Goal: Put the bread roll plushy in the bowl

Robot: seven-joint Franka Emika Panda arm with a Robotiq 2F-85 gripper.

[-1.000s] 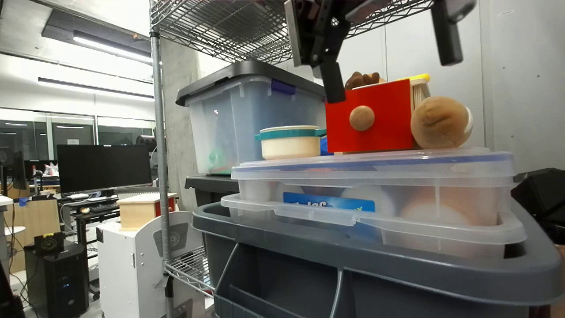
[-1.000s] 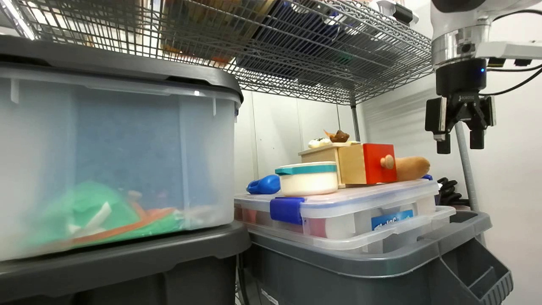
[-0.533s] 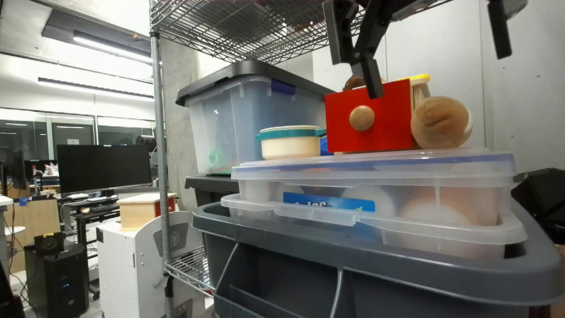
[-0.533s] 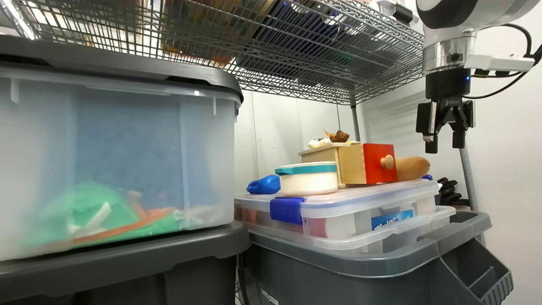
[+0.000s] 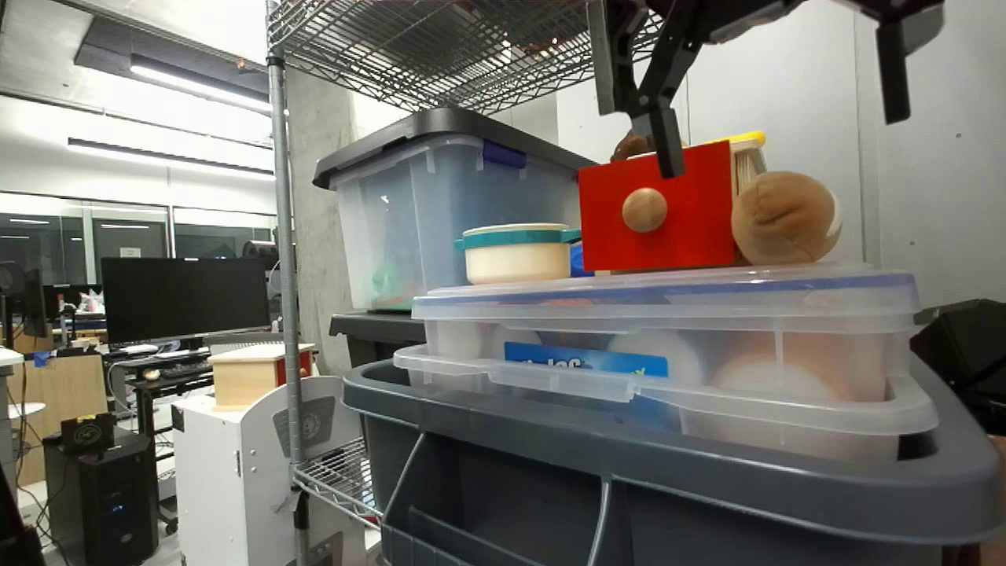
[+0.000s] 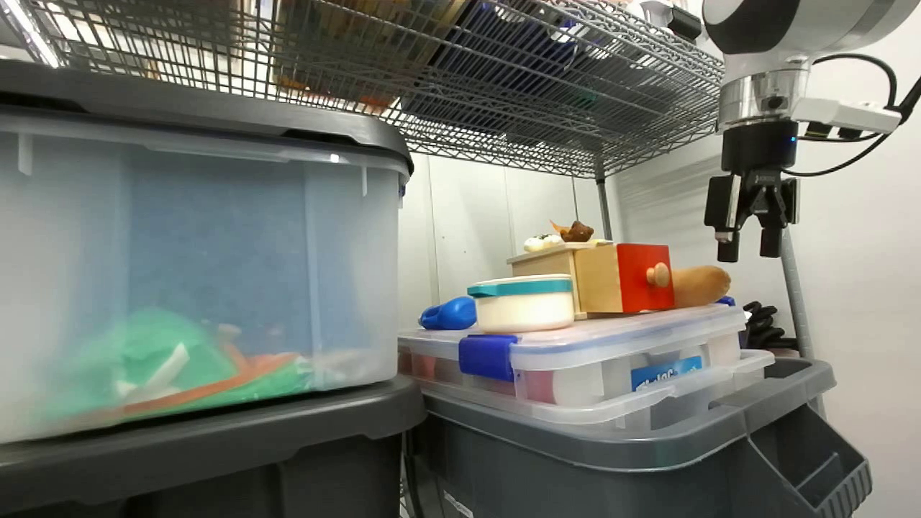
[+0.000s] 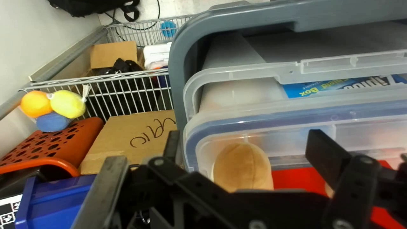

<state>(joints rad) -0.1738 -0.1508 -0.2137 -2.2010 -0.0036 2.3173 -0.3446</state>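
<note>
The tan bread roll plushy [image 5: 786, 218] lies on the lidded clear box, beside the red drawer front; it also shows in an exterior view [image 6: 701, 285] and the wrist view [image 7: 243, 167]. My gripper [image 5: 782, 126] is open and empty, above the plushy's level; it also shows in an exterior view [image 6: 749, 248]. In the wrist view the plushy appears between the spread fingers [image 7: 246, 143], its lower part hidden by the gripper body. The cream bowl with a teal band [image 5: 517, 255] sits on the same box, across the drawer; it also shows in an exterior view [image 6: 525, 306].
The red drawer [image 5: 656, 208] sticks out of a wooden cabinet [image 6: 540, 262] with plush food on top. The clear box [image 5: 668, 303] rests in a grey bin [image 5: 503, 424]. A large storage tote [image 6: 216, 273] stands beside the bowl. A wire shelf [image 6: 504, 79] hangs overhead.
The gripper has moved sideways over the plushy's side, right in an exterior view. It stays open. Plushy and bowl have not moved.
</note>
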